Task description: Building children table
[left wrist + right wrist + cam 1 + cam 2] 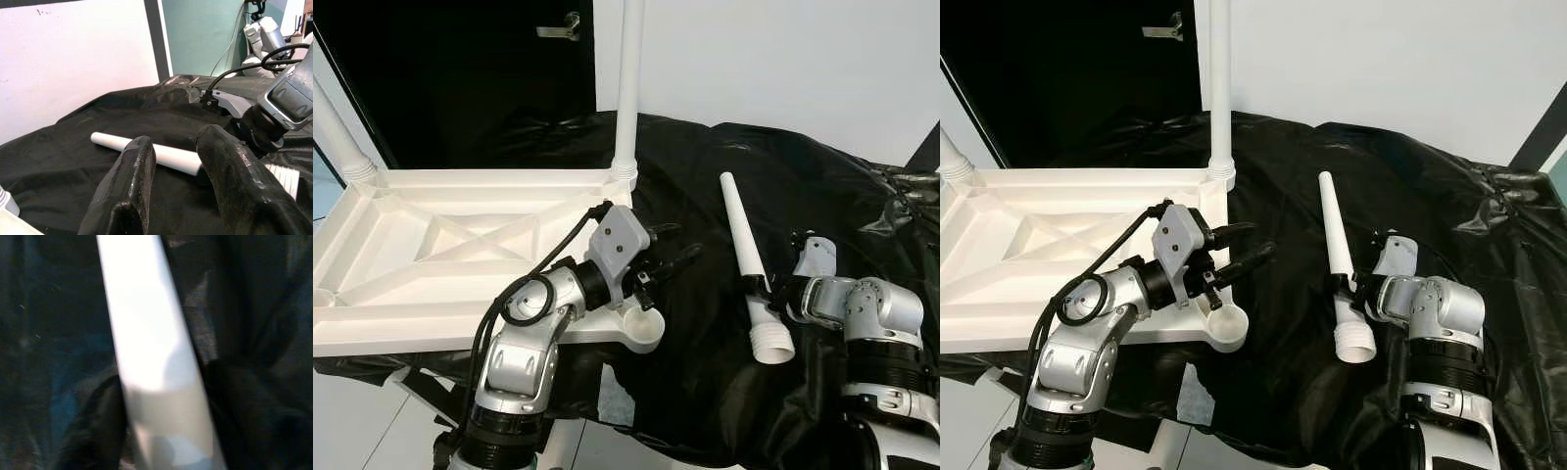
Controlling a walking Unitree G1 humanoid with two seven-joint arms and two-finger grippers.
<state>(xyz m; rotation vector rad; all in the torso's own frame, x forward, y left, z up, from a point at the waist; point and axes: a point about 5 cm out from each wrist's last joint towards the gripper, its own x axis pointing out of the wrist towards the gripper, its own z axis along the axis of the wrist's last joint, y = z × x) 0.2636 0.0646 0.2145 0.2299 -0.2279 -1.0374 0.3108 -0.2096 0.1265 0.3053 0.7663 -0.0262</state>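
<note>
A: Where is there room to pass?
B: Over the black sheet (705, 392), between the table top (431, 245) and the loose leg (749, 259).
A: What blocks the way?
B: The upright leg (628, 88) at the far corner, and the corner socket (644, 328) beside the left gripper (668, 257).

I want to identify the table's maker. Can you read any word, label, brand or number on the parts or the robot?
None can be read: the white tabletop, the loose leg in the right gripper and the left gripper bear no legible text.
Faint dark marks on the white wall: too small to read.
</note>
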